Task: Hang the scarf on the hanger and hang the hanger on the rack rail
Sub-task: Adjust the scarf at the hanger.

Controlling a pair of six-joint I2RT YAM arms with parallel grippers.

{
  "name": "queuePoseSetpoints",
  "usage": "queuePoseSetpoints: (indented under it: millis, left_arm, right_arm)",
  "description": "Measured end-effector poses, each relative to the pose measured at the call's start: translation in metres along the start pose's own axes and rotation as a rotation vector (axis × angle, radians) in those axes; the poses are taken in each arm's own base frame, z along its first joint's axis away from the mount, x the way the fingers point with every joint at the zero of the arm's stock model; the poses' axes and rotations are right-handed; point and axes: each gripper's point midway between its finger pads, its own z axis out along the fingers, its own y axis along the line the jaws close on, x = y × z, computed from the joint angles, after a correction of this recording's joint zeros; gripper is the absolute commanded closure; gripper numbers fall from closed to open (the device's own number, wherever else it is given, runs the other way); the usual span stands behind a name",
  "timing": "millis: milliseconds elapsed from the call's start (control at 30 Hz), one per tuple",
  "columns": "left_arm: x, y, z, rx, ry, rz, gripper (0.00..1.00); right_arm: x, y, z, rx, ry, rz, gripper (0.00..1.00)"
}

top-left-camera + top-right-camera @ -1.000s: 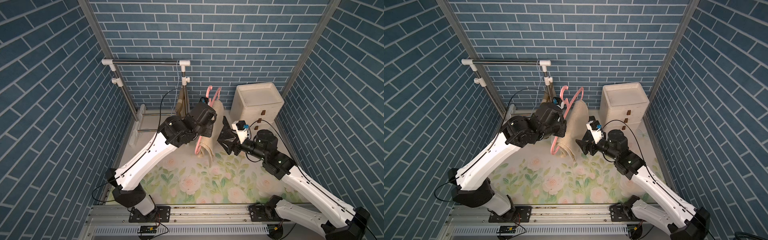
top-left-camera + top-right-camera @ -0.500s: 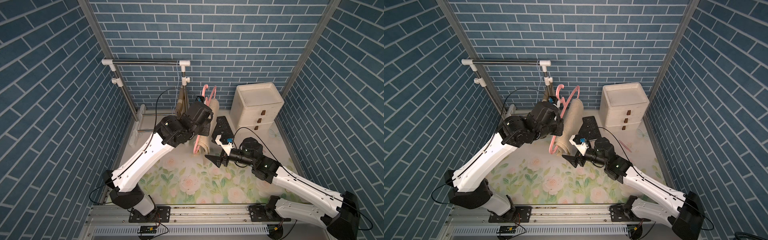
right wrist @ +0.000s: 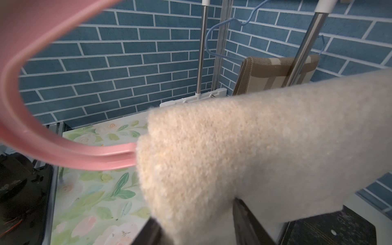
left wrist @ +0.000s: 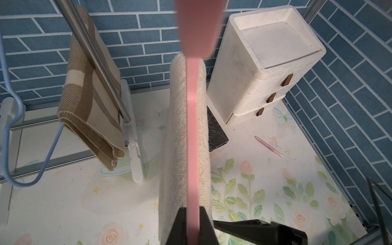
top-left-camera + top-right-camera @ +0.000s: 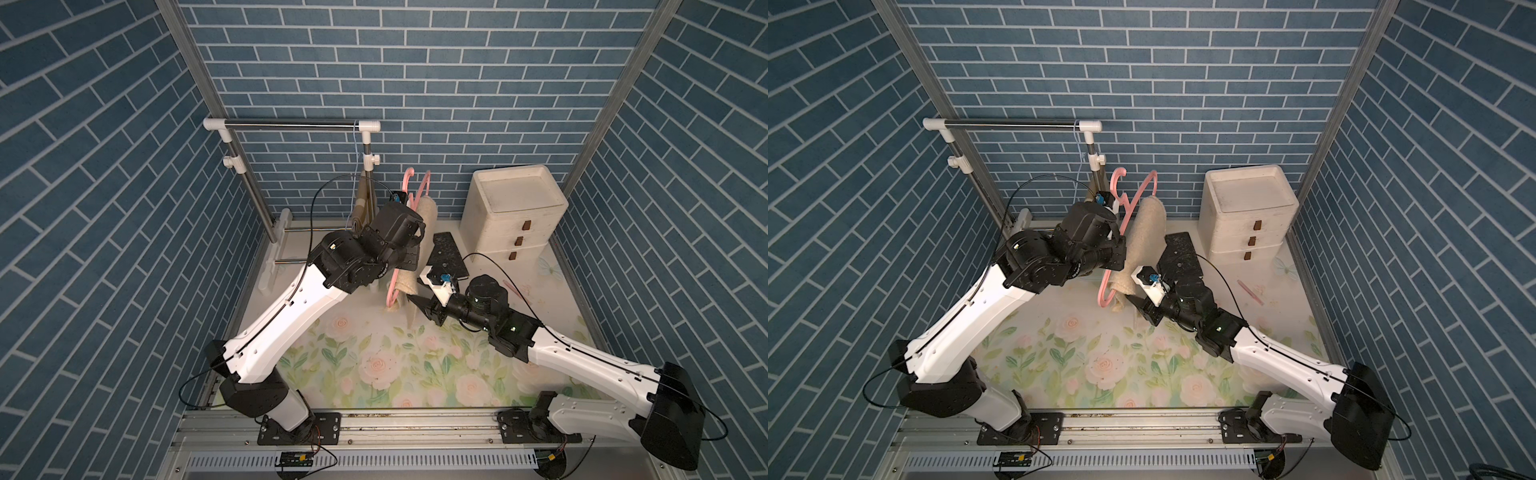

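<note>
Blue-brick walls (image 5: 415,62) behind, our left gripper (image 4: 192,224) pinches the hanger (image 4: 192,127), scarf (image 4: 178,131) already draped; right gripper (image 3: 197,222) straddles it, grip unclear; tidying likely remains.

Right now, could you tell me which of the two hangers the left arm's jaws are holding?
The pink hanger, clamped by the jaws of the left gripper and carrying the cream scarf; the blue hanger hangs from the rail with a tan cloth.
</note>
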Motion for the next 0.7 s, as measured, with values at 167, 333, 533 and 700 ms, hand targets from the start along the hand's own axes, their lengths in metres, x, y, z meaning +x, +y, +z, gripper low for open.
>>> queuePoseSetpoints:
  millis: [167,333,533,700]
  left_arm:
    - [0.002,0.004,0.004,-0.02,0.003,0.003,1.0]
    - [0.01,0.005,0.013,-0.04,0.028,0.016,1.0]
    - [0.011,0.003,0.02,-0.043,0.031,0.017,1.0]
    - [0.012,0.001,0.025,-0.037,0.039,0.02,1.0]
  right_arm:
    - [-0.009,-0.005,0.002,0.024,0.003,-0.009,1.0]
    - [-0.029,-0.008,0.0,0.029,-0.022,-0.02,1.0]
    - [-0.032,-0.008,0.003,0.027,-0.019,-0.032,1.0]
    - [-0.021,-0.006,0.011,0.017,0.01,-0.029,1.0]
